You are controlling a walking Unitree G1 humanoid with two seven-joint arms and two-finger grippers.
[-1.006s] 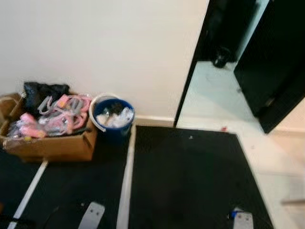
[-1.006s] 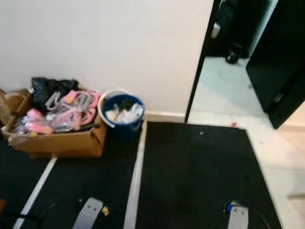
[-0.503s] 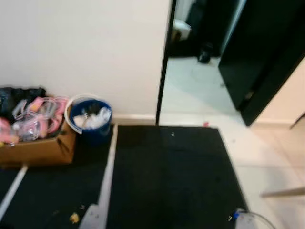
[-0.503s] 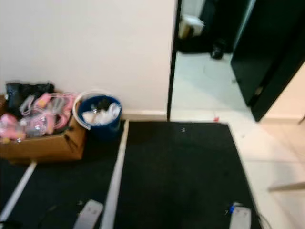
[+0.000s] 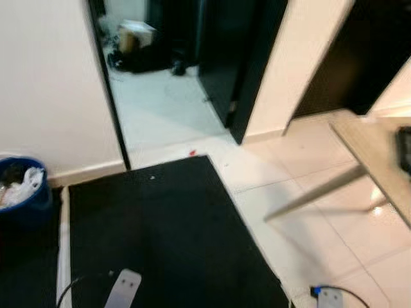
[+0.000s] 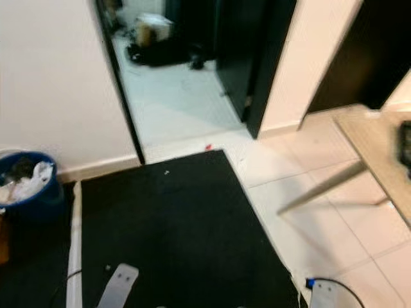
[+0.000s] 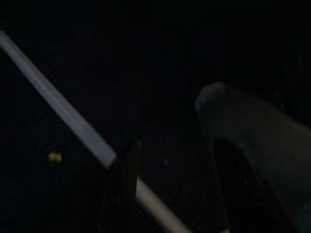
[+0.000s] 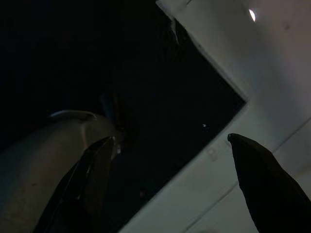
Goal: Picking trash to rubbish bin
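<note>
A blue rubbish bin (image 5: 19, 187) holding white crumpled trash (image 6: 29, 186) stands against the white wall at the far left. Both arms hang low: the silver left arm (image 5: 122, 289) is over the black mat (image 5: 154, 231), and the right arm (image 5: 329, 298) is at the mat's right edge. In the dark left wrist view my left gripper (image 7: 175, 145) is open above the mat, with a small yellow scrap (image 7: 54, 156) lying near a white strip (image 7: 63, 114). My right gripper (image 8: 170, 140) is open and holds nothing, over the mat's corner and pale tiles.
An open doorway (image 5: 160, 96) with a black door (image 5: 234, 58) leads to a lit white floor with dark items at the back. A wooden table (image 5: 379, 154) with a slanted leg (image 5: 314, 192) stands at the right on beige tiles. A tiny red bit (image 5: 192, 153) lies by the mat.
The camera has swung to the right: the cardboard box has left the picture, the bin has slid to the left edge, and the table and tiles have come into view.
</note>
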